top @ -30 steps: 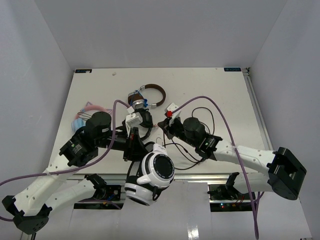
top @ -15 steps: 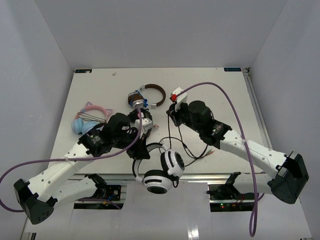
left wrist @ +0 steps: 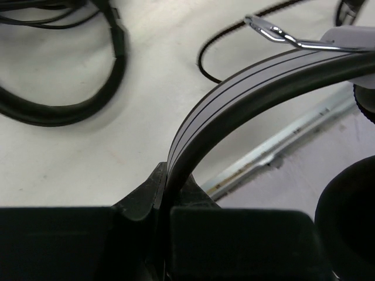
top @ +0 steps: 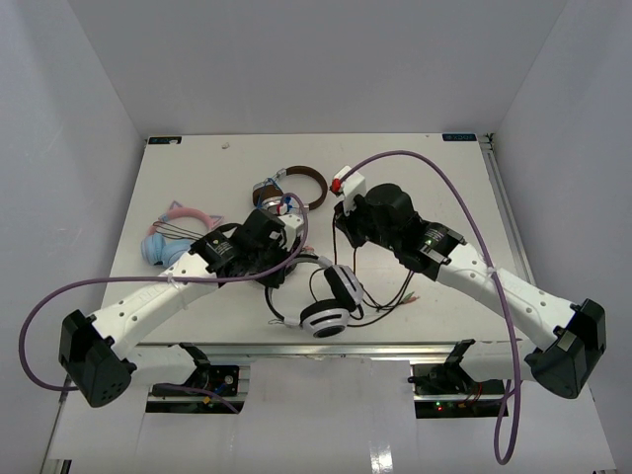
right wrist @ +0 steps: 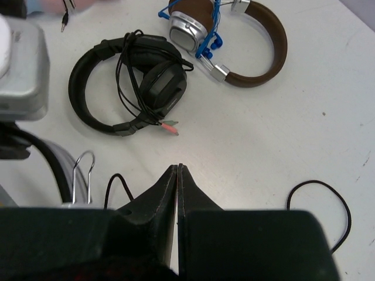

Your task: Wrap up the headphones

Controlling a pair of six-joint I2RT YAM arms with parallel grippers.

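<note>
- Top external view: the headphones (top: 326,314) are held above the surface (top: 444,188) close to its near edge, between the two arms, with one cup lying low and the other tilted up.
- Left wrist view: the headband (left wrist: 234,88) is pinched edge-on between the left fingers (left wrist: 143,202). It arcs up and to the right, away from them.
- Right wrist view: the right fingers (right wrist: 158,193) are pressed together. Whether a strand is caught between them cannot be told from this view.
- Key relation: the headphones are just nearward of the right fingers and to the right of the left fingers. The headband's long axis runs from the left grip out toward the cups.
- The thin black cable (right wrist: 319,182) runs up from the headphones to the right gripper, with the rest of it loose on the surface, so the right arm is judged the nearer one for gathering it.
- Against the earlier frames: the headphones were held up high over the near edge and have since been brought down and further in, still above the surface.
- The left arm has been stretched out flatter, and the right arm has been swung back toward the far side.
- Wrapping is judged not yet done, since the cable is uncoiled.
- Also present: the black headphones (right wrist: 135,82), the brown-banded headphones (right wrist: 234,35) and a pink-and-blue set (top: 173,232), all apart from the task's pair.
</note>
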